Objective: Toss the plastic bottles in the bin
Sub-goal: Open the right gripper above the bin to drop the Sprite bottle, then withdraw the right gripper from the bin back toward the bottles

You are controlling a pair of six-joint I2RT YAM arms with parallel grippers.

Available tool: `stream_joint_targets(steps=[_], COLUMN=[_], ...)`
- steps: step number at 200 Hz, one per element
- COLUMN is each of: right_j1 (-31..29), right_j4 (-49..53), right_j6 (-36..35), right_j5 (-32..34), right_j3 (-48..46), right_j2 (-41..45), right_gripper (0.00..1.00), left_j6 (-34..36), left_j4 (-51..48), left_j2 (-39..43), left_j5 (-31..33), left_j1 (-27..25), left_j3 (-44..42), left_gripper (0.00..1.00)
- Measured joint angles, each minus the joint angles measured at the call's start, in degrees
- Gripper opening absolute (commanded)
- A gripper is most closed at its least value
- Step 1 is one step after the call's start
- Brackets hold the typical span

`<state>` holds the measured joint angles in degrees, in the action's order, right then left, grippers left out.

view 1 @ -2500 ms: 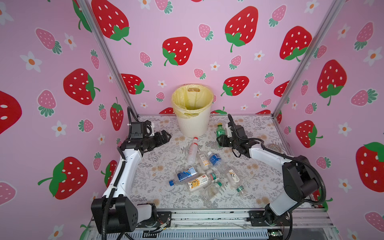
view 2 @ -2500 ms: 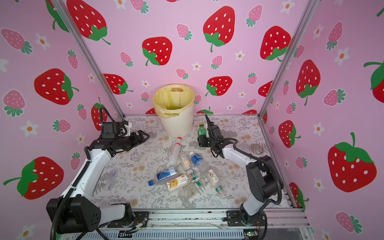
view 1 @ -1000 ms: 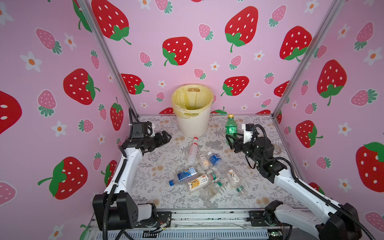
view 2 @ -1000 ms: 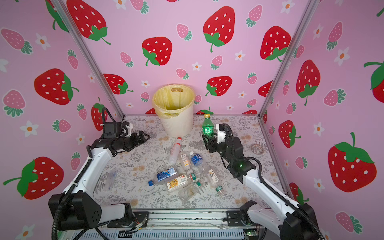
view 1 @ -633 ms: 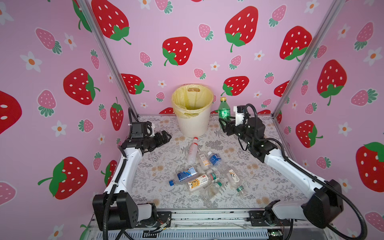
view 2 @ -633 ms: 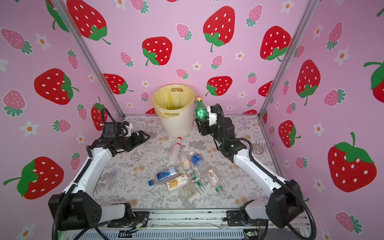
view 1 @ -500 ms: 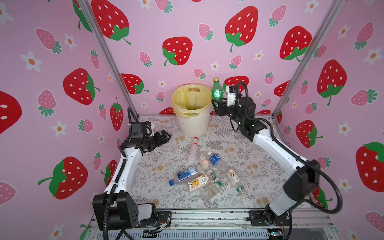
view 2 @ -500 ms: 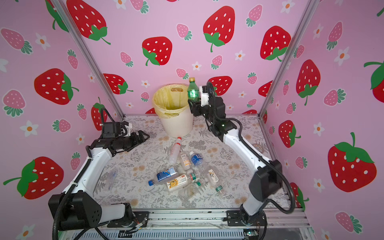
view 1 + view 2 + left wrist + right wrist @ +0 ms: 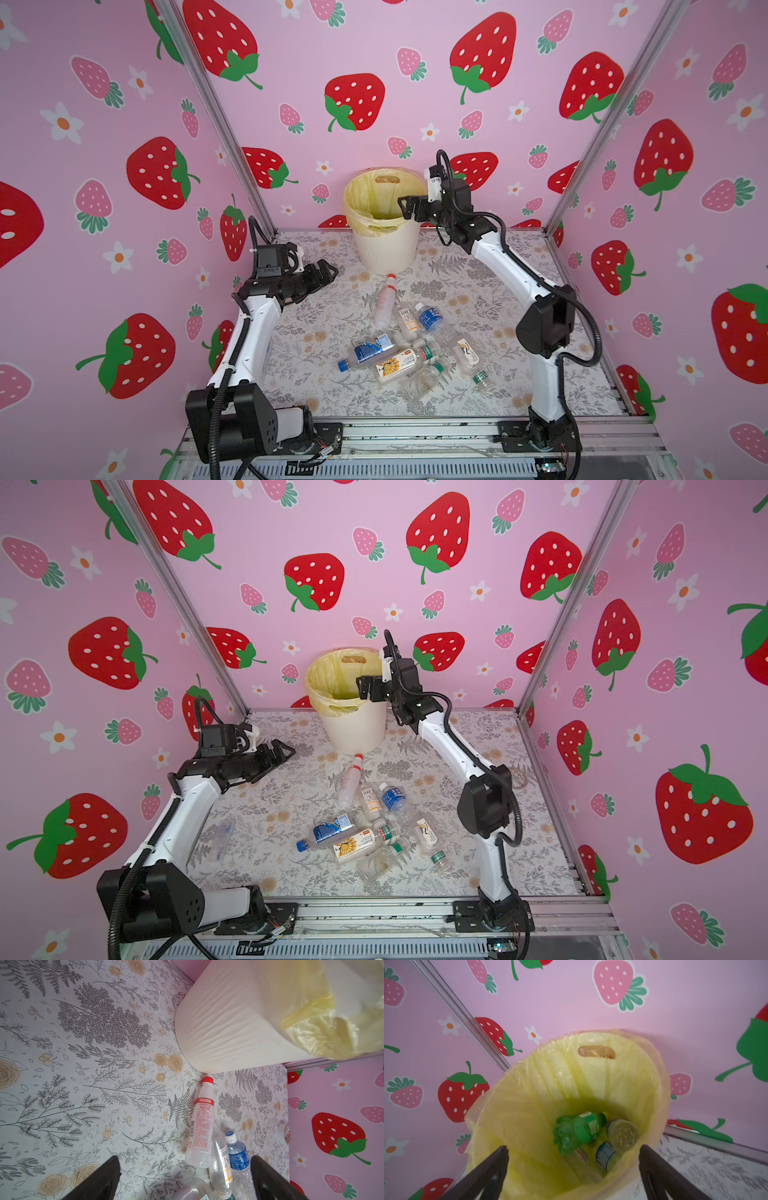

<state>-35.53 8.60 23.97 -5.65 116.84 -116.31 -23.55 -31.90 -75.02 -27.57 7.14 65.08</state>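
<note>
Bottle (image 9: 201, 1124) label in red Chinese print

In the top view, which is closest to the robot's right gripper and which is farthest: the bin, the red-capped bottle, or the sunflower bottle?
1. The bin: at the back, with the right gripper hanging over its opening.
2. The red-capped bottle: lying just in front of the bin.
3. The sunflower bottle: much farther forward, near the front.
</note>
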Motion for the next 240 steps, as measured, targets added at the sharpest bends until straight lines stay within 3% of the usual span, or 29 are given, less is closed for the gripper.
stream_joint_targets(steps=[75,240], right_j1=[-0.22,-0.22], right_j4=[-6.51,-8.70], right_j6=[-0.81,-1.05], right_j5=[-1.55,1.07], right_j3=[-14.01,-52.09], right_j2=[17.14,40.61], right_gripper=[0.99,0.99], left_j6=[-0.31,-0.17], left_j4=[0.42,2.40], left_j2=[0.02,0.24], left_j5=[-0.33,-0.55], left_j1=[0.11,-0.68], left_j3=[-0.02,-2.12], left_gripper=[0.99,0.99])
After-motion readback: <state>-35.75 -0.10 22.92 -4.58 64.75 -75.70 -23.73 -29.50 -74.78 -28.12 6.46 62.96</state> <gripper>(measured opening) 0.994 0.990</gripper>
